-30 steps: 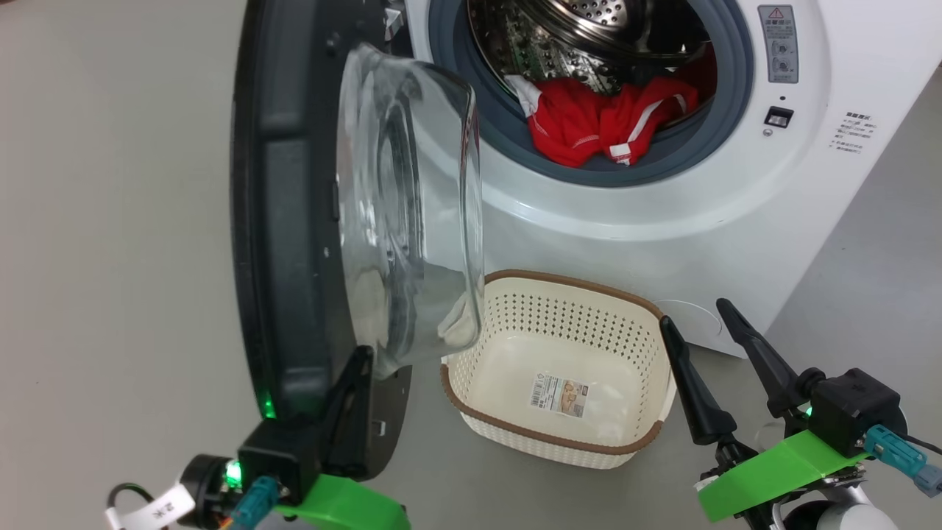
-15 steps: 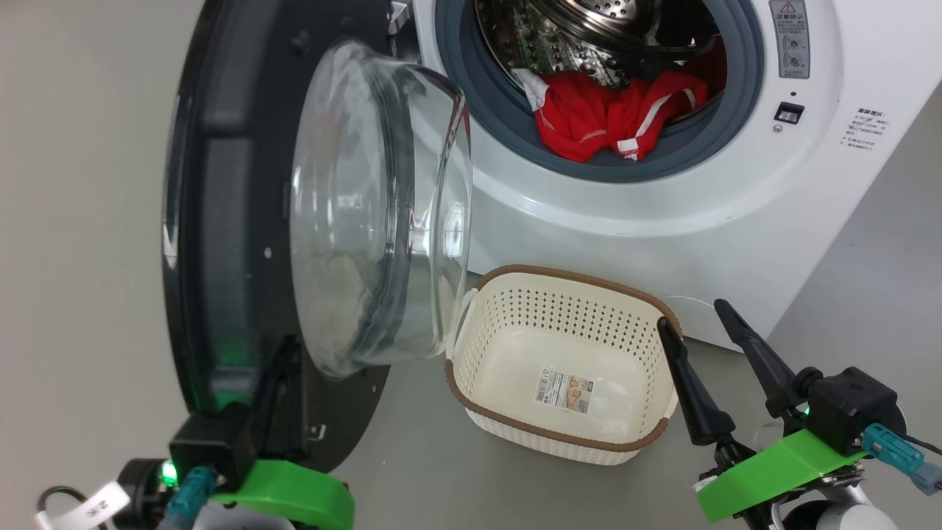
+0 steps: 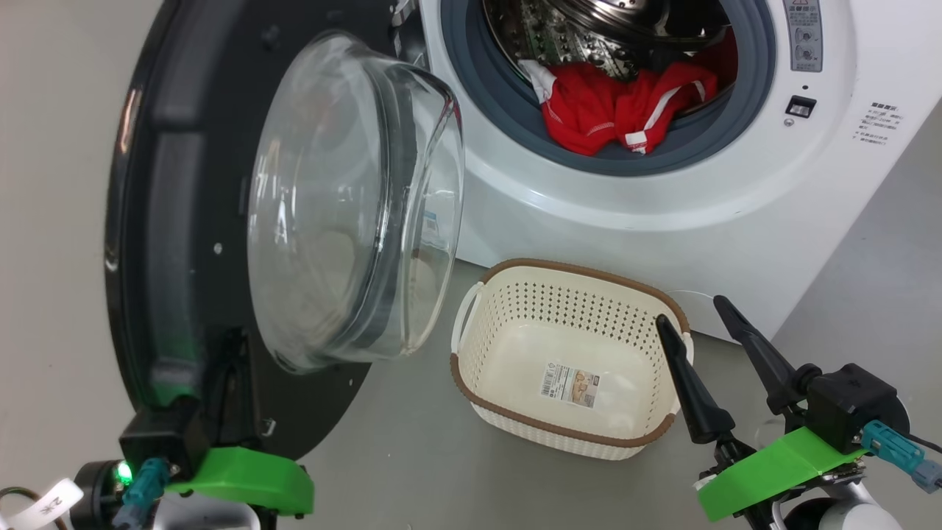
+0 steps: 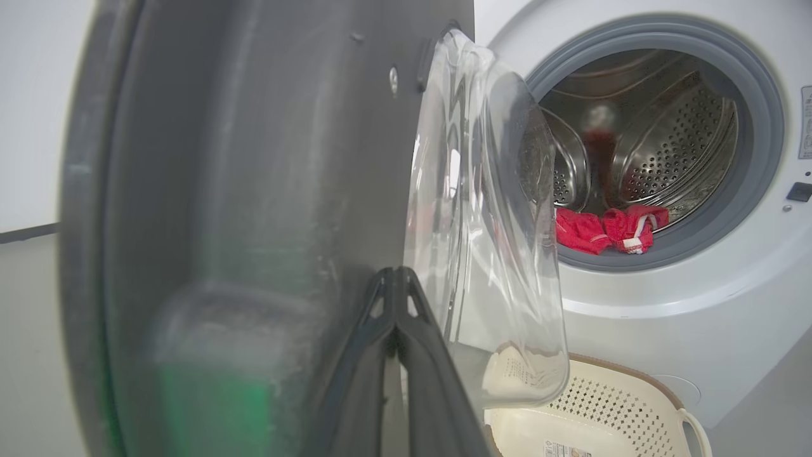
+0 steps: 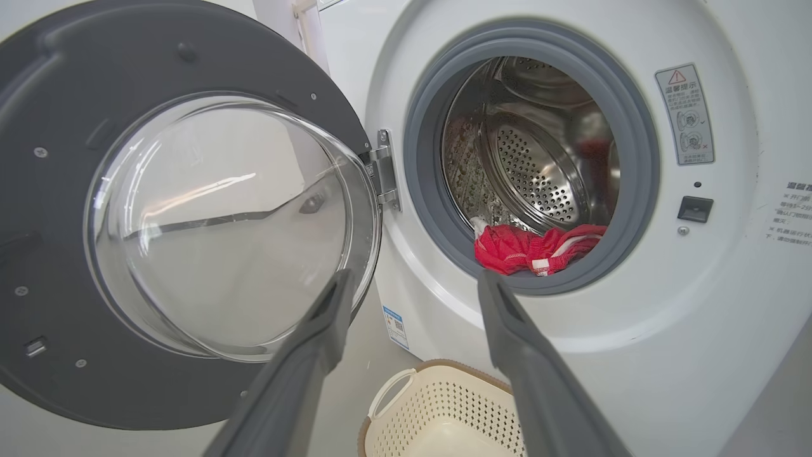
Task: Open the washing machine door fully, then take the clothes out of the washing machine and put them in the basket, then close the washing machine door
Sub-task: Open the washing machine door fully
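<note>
Two views. Head view: left end effector point(image 3: 234, 344), fingers pressed together, holding nothing, against the lower rim of the open round black-rimmed glass washing machine door point(image 3: 169, 221); right end effector point(image 3: 689, 311), spread, empty, beside the cream perforated plastic basket point(image 3: 574, 266). Right wrist view: bright red fabric clothes point(image 5: 520, 251) inside the white front-loading washing machine point(image 5: 698, 355).

On the washing machine point(image 5: 698, 330) front, right of the drum opening: grey warning label point(image 5: 685, 114). Bears a red triangle with an exclamation mark at top, small characters and two round pictograms below; not legible.

Further right: block of small dark printed characters point(image 3: 876, 125), too small to read.

Low on the front, below the hinge: blue label point(image 5: 396, 327) with a square code.

On the basket point(image 3: 559, 309) bottom: sticker point(image 3: 570, 384) with barcode and small picture; print illegible.

On a white cable tag point(image 3: 44, 506): dark mark, unreadable.
</note>
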